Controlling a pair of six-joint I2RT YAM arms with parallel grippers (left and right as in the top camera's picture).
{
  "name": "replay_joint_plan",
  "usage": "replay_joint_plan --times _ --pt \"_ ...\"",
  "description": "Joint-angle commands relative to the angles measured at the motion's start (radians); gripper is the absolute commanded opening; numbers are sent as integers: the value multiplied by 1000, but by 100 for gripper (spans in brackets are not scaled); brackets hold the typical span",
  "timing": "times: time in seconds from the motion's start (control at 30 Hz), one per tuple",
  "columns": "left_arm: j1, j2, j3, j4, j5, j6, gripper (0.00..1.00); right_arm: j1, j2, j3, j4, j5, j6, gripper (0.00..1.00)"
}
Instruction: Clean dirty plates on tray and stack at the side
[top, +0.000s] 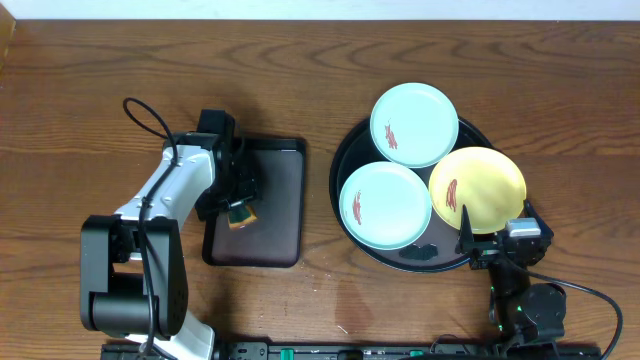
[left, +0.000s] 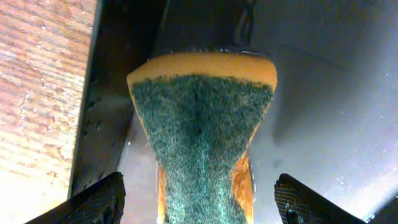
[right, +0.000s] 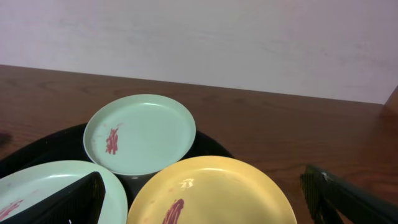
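Observation:
Three plates lie on the large round black tray (top: 352, 158), each with a reddish-brown smear: a pale blue plate (top: 414, 124) at the back, a pale blue plate (top: 385, 204) at the front left, and a yellow plate (top: 478, 188) at the right. My right gripper (top: 492, 245) is open at the yellow plate's near edge; the right wrist view shows the yellow plate (right: 211, 190) between its fingers (right: 205, 202), the back blue plate (right: 140, 132) beyond. My left gripper (top: 238, 205) is open around a yellow-and-green sponge (left: 202, 130), fingers (left: 199, 202) either side, not touching.
The sponge (top: 241, 214) lies on a smaller black rectangular tray (top: 275, 200) left of the round tray. The left arm's base (top: 130, 290) stands at the front left. Bare wooden table lies between the two trays and along the back.

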Motion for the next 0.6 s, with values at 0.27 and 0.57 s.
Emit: replay_joint_plan --times 0.27,0.57 --pt "3 21 -90 107 16 -12 73 -9 -5 -1 -4 2 -9 99" --pt "3 23 -116 138 33 -13 23 -9 -5 -1 -4 2 -9 99"
